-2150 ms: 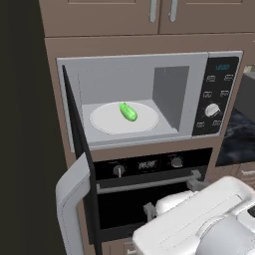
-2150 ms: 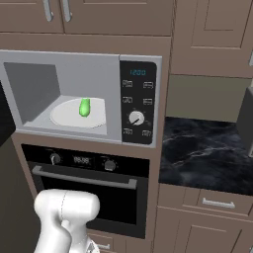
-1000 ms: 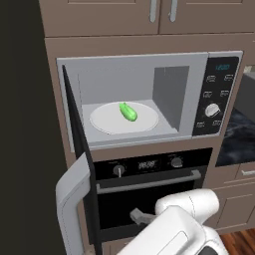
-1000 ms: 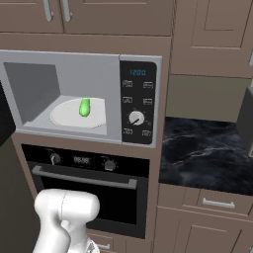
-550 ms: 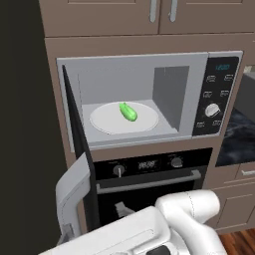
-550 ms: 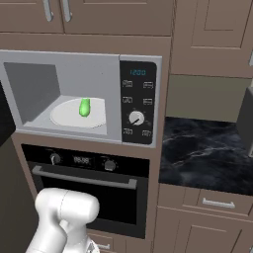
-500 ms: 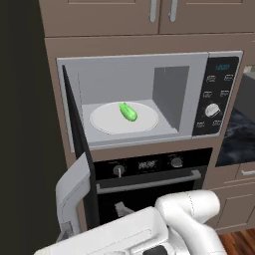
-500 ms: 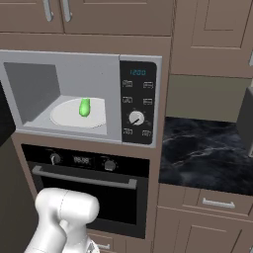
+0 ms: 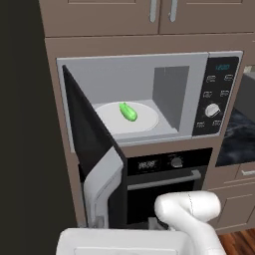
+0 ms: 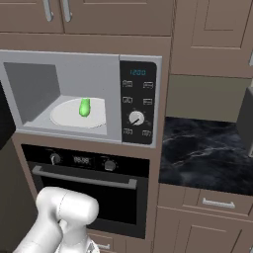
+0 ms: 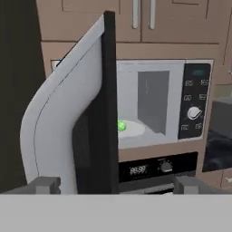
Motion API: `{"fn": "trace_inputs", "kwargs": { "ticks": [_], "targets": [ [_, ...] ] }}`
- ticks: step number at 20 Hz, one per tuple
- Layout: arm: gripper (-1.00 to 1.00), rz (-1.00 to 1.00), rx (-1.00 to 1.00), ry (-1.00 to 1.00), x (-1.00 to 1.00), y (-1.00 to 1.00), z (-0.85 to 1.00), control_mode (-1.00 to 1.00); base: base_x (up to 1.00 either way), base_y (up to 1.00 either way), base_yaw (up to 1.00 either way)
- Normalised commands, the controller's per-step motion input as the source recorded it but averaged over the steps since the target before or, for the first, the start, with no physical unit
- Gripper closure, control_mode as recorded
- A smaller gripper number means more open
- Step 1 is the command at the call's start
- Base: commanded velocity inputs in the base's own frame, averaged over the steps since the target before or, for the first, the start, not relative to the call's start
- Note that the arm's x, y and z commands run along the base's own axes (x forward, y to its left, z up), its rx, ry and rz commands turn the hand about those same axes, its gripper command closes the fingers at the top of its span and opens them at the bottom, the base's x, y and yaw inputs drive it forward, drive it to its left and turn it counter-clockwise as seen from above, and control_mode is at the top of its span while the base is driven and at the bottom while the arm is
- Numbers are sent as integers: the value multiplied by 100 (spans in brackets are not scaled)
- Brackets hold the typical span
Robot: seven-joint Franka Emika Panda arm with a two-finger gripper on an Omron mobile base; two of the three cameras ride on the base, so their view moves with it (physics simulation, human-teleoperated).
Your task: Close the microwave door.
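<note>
The microwave (image 9: 149, 99), built in above a black oven (image 9: 164, 184), stands with its pale cavity exposed. The microwave door (image 11: 77, 122) juts straight out toward the robot, hinged at the cavity's left edge, dark glass in a black frame with a light grey handle. A push landing near the hinge, or glancing off the free edge, could slip and leave it ajar. The gripper (image 11: 115, 183) sits low before the door; its fingertips (image 11: 45, 185) are spread wide, holding nothing. A green vegetable (image 9: 128, 111) rests on the turntable (image 9: 127, 117).
</note>
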Motion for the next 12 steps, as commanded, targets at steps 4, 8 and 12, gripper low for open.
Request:
{"fn": "trace_inputs", "kwargs": {
  "ticks": [4, 8, 12],
  "targets": [
    [-100, -30, 11, 17, 21, -73, -9, -100, 0, 0, 0],
    [-100, -24, 7, 21, 53, -46, 0, -100, 0, 0, 0],
    [-100, -18, 1, 19, 75, -6, 2, -100, 0, 0, 0]
  ]
}}
